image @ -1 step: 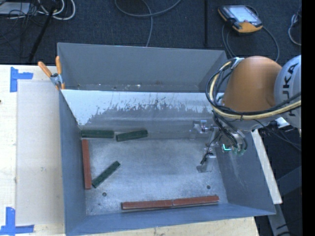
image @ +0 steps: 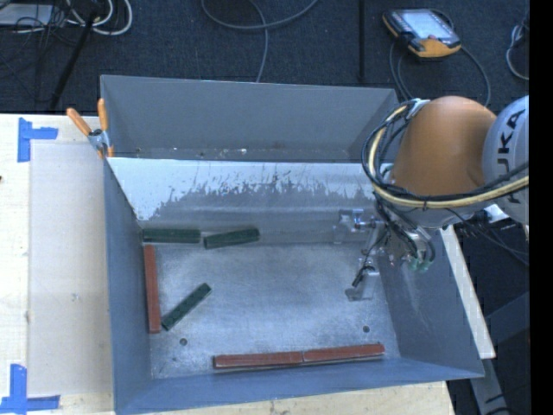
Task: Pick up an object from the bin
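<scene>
- The gripper (image: pixel 361 284) hangs low in the right part of the bin (image: pixel 251 124), over the speckled grey floor close to the foot of the right wall. From this angle it cannot be told whether the claw is released or clenched.
- The thing nearest to it is the right red-brown bar (image: pixel 343 353), a long flat strip lying on the floor along the front wall. Its right end lies toward the front of the bin from the gripper, and the two are clearly apart.
- The left red-brown bar (image: pixel 257 360) lies end to end with it, so the two form one line along the front wall.
- The side red-brown bar (image: pixel 152 288) lies along the left wall, running from front to back, well apart from the gripper.
- Three dark green sticks lie in the left half of the bin.
- The back-left green stick (image: pixel 171 236) and the back-middle green stick (image: pixel 232 238) lie nearly in a row near the back wall, both flat.
- The slanted green stick (image: pixel 186 306) lies at an angle, its lower end just beside the side red-brown bar.
- Above the gripper, the arm's orange cover (image: pixel 441 150) sits over the bin's right rim, with looped cables (image: pixel 380 158) around its left side.
</scene>
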Tool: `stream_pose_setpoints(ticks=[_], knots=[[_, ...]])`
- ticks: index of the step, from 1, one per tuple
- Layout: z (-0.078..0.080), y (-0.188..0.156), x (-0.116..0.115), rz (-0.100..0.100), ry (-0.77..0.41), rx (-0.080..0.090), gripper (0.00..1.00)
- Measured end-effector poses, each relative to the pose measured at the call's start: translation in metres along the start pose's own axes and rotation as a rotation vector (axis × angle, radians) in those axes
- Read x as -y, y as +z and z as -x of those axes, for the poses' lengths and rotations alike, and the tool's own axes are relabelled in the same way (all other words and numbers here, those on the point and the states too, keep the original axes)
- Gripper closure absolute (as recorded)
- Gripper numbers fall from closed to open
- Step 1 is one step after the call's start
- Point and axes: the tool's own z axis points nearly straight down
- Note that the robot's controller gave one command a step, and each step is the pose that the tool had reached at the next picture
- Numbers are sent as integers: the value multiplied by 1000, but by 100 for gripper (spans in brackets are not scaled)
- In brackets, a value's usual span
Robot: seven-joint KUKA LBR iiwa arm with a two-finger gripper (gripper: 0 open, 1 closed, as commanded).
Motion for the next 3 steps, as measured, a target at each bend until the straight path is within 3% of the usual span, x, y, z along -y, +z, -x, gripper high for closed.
stream_pose_setpoints(ticks=[1,2,3], knots=[[-45,74,-2,-1,2,4,0],[-75,78,-10,1,-166,-5,0],[-76,78,8,1,-279,-2,0]])
